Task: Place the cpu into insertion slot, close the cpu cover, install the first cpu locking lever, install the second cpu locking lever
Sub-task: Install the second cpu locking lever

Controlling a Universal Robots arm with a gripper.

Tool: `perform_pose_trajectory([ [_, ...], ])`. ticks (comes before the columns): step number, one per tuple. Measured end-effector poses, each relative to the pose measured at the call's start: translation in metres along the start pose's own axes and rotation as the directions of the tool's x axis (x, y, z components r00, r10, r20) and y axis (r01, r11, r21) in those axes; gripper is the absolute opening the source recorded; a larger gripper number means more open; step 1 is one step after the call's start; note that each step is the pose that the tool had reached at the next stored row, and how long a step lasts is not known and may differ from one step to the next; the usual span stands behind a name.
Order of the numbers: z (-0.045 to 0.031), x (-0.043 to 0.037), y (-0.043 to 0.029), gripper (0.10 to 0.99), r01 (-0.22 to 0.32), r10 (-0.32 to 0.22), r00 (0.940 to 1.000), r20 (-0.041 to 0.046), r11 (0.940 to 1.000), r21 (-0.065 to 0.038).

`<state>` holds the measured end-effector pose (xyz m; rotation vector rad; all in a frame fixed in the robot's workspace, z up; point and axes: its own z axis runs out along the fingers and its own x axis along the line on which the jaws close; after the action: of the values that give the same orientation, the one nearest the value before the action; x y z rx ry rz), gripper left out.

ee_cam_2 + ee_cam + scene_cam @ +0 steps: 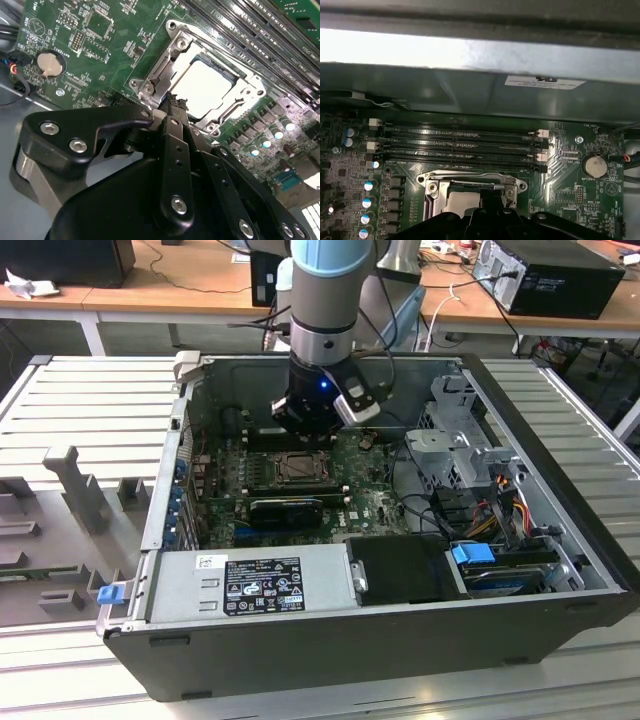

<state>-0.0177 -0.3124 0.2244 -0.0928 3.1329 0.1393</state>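
Black gripper (172,100) at the socket, fingers together, gripping nothing visible.
Silvery-grey square cpu (206,89) sits just beyond its tip, under the closed metal frame cpu cover (170,57).

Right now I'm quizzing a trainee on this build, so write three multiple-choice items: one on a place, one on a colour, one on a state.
1. Where is the cpu? A in the insertion slot; B on a desk; C on the floor.
2. Colour of the motherboard? A blue; B green; C red.
3. The cpu cover? A upright; B flat around the cpu; C removed.
Answers: A, silvery top fills the socket; B, green board shows throughout; B, frame lies level.
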Motion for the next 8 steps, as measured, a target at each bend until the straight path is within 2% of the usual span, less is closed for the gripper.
perform_pose_trajectory([
  [4,-0.0103,-0.0001,0.0009,0.106,0.000,0.000,1.0000,0.0000,1.0000,0.000],
  [8,-0.0109,0.0001,-0.0028,0.106,0.000,0.000,1.0000,0.0000,1.0000,0.000],
])
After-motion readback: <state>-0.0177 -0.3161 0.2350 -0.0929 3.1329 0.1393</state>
